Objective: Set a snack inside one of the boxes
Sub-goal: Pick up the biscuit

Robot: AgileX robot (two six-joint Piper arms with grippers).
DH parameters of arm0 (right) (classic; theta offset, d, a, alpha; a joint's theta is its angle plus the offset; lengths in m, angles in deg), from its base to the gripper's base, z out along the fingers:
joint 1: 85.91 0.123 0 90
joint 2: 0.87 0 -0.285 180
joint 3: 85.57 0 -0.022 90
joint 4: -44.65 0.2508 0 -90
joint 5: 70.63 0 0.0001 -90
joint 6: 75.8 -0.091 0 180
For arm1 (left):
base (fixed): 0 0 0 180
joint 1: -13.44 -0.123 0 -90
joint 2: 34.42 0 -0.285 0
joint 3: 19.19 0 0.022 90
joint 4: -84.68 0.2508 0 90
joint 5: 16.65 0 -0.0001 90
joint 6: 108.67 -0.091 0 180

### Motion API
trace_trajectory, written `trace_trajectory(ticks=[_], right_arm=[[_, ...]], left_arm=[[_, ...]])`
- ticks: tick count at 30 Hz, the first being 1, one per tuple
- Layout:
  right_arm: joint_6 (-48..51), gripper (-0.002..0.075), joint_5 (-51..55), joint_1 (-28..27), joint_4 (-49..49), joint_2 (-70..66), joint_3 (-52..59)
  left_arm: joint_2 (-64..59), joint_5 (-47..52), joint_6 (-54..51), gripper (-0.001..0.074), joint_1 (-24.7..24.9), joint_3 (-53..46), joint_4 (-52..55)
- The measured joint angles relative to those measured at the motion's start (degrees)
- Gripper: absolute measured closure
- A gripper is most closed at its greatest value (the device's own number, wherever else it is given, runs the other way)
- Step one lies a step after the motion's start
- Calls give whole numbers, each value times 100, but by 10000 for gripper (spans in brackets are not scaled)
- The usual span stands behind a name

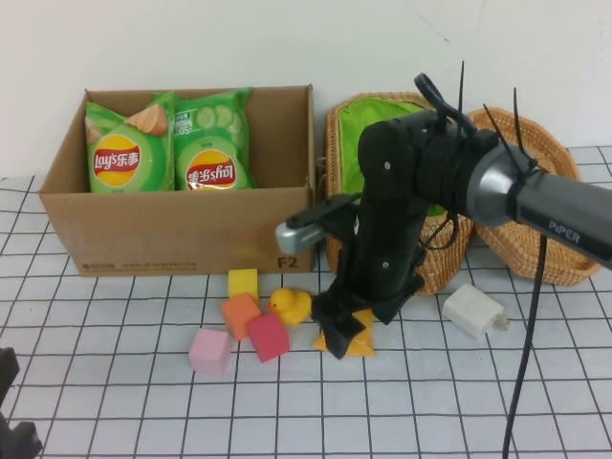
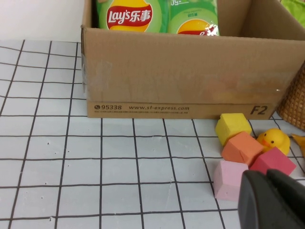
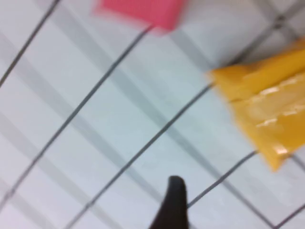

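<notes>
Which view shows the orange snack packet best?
Right wrist view: the orange snack packet lies unobstructed, though blurred. High view shows it partly covered by the open right gripper. Left wrist view shows only a sliver.

On my tabletop (image 1: pixel 115 382) the cardboard box (image 1: pixel 182 234) holding two chip bags (image 1: pixel 170 143) sits left of the basket (image 1: pixel 402 191), with four blocks (image 1: pixel 244 325), a duck (image 1: pixel 290 305) and a snack packet (image 1: pixel 356 344) in front.
</notes>
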State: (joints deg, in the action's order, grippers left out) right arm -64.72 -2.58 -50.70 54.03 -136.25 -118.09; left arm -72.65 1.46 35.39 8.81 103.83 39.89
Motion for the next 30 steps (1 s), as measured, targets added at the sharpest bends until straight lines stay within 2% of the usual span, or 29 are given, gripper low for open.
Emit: trace_trajectory(ticks=[6, 12, 30], right_arm=[[-1644, 155, -595, 0, -344, 0, 10], [-2733, 176, -1198, 0, -259, 0, 10], [-3380, 180, -1228, 4, -415, -433, -2]], left_arm=[[0, 0, 0, 736, 0, 0, -109], [0, 11, 0, 736, 0, 0, -172], [0, 33, -4, 736, 0, 0, -233]])
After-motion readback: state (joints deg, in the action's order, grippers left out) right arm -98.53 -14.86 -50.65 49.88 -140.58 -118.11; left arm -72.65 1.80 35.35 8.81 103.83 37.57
